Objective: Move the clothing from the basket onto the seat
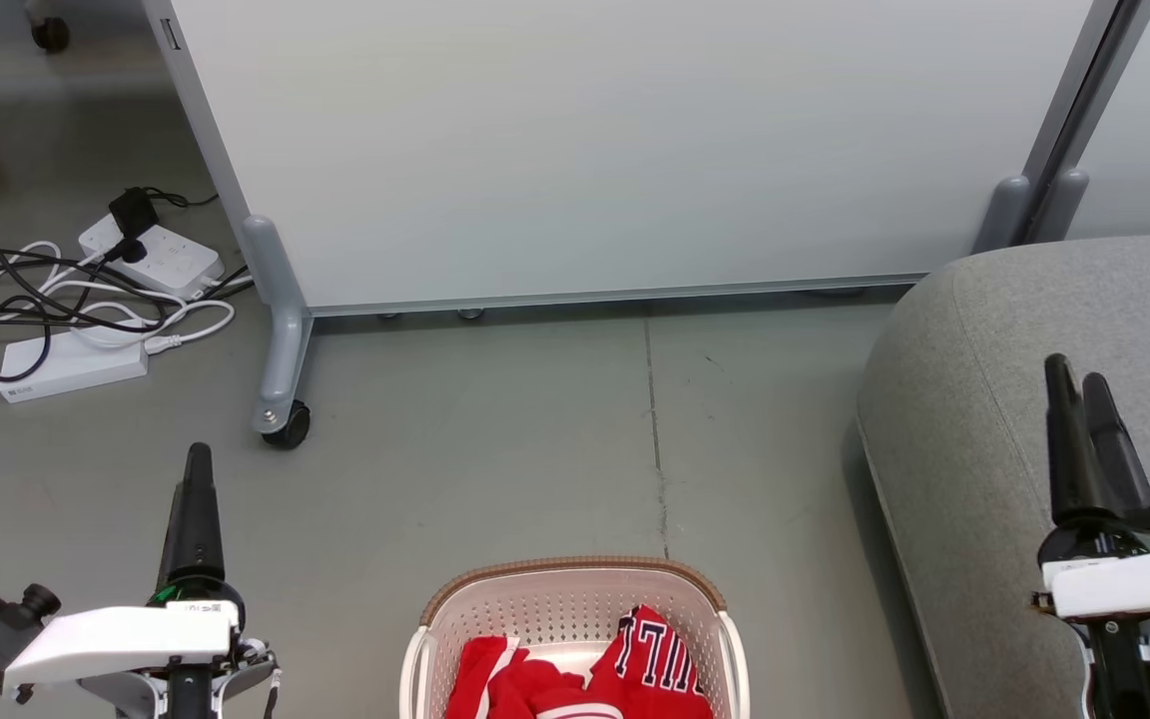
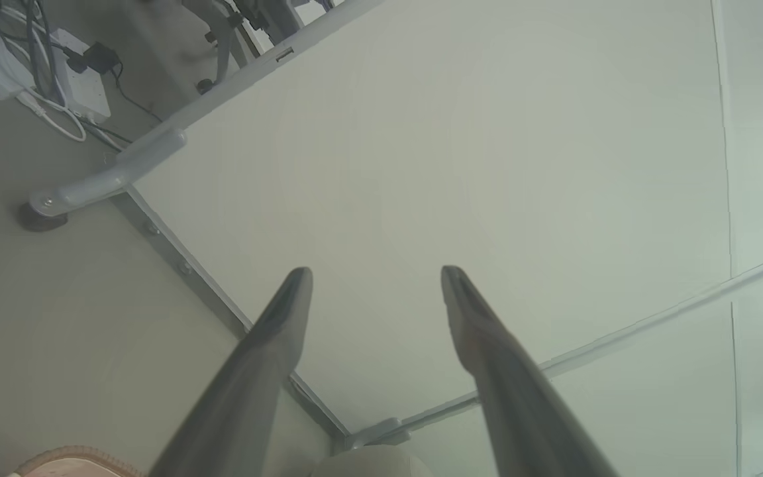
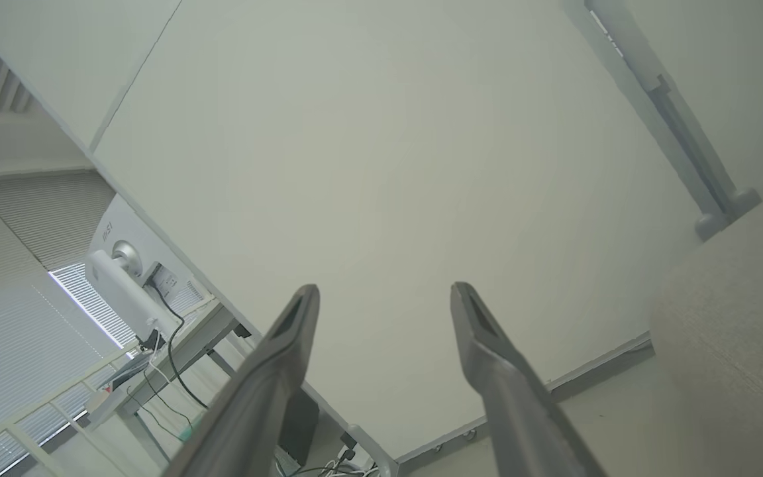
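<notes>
Closest to us, our left gripper (image 1: 198,457) at the lower left and our right gripper (image 1: 1074,371) at the lower right both point up the frame, and in the wrist views we see the left fingers (image 2: 275,344) and the right fingers (image 3: 501,371) spread well apart, gripping and touching nothing. Between them at the bottom centre, the clothing (image 1: 525,687) lies crumpled in the basket (image 1: 575,567), a bright red heap running left to right, its white-edged dark letters turned sideways. Farther up, the grey seat (image 1: 984,399) fills the right edge, apart from the basket.
</notes>
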Robot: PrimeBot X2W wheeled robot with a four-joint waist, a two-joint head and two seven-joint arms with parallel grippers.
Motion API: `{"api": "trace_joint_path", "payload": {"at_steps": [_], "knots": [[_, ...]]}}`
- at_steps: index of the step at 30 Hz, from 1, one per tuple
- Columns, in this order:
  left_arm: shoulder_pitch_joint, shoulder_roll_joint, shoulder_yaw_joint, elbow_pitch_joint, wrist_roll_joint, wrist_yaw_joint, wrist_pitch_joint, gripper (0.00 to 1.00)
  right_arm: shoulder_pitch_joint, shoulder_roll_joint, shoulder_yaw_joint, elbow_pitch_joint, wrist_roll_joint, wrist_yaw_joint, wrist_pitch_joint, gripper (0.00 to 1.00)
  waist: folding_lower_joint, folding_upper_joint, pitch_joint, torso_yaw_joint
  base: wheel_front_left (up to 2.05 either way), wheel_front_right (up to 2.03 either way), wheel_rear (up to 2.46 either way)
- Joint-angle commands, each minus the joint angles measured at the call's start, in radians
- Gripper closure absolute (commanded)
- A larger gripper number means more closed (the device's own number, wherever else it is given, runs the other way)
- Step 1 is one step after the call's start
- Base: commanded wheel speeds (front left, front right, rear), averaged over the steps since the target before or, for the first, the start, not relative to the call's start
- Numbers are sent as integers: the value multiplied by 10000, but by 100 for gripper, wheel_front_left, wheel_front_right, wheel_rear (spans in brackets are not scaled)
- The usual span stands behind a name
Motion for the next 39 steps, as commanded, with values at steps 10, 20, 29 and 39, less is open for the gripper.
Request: {"api": "trace_joint_path", "payload": {"at_steps": [10, 20, 29, 39], "knots": [[168, 68, -678, -1406, 2609, 669, -348, 0, -387, -128, 219, -272, -2779, 38, -176, 0, 0, 0, -32, 67, 0, 0, 0], [396, 76, -1810, -1821, 5523, 1853, -667, 0, -264, -7, 396, -146, -4766, 44, -290, 0, 0, 0, -36, 25, 0, 0, 0], [586, 82, -2764, -1259, 7147, 2232, -893, 0, -183, 338, 334, 687, -5860, 49, -378, 0, 0, 0, -184, -28, 0, 0, 0], [663, 90, -3045, -904, 8008, 2712, -1127, 0, 171, 710, -131, 1505, -6691, 50, -458, 0, 0, 0, -302, -71, 0, 0, 0]]}}
